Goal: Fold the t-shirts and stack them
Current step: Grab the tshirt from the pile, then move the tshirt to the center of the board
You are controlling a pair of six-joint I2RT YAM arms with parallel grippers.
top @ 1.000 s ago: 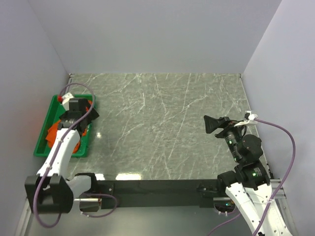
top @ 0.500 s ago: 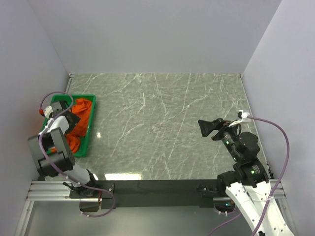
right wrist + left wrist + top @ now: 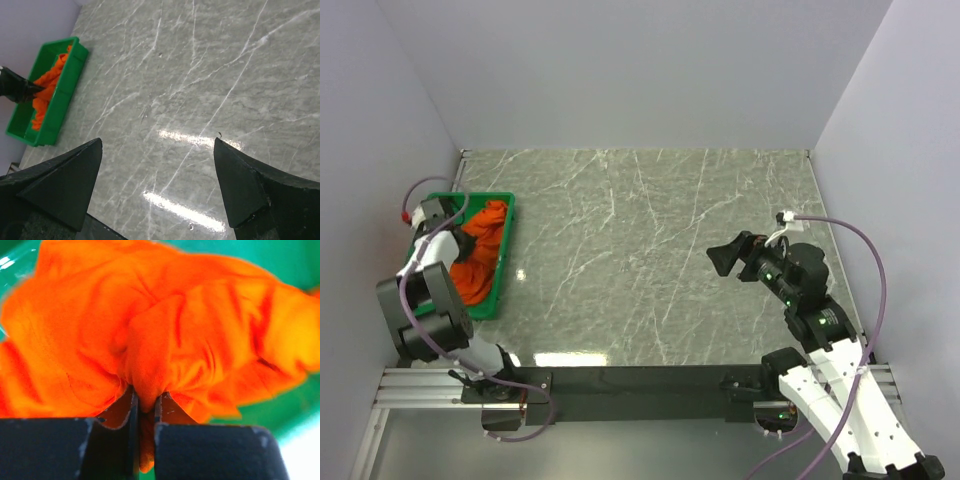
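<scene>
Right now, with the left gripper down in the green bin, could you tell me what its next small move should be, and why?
Probably a short lift straight up. The left gripper is shut on a fold of the orange t-shirt, whose bulk lies bunched in the green bin; raising it should draw the cloth clear of the walls. The right gripper hangs open.
</scene>
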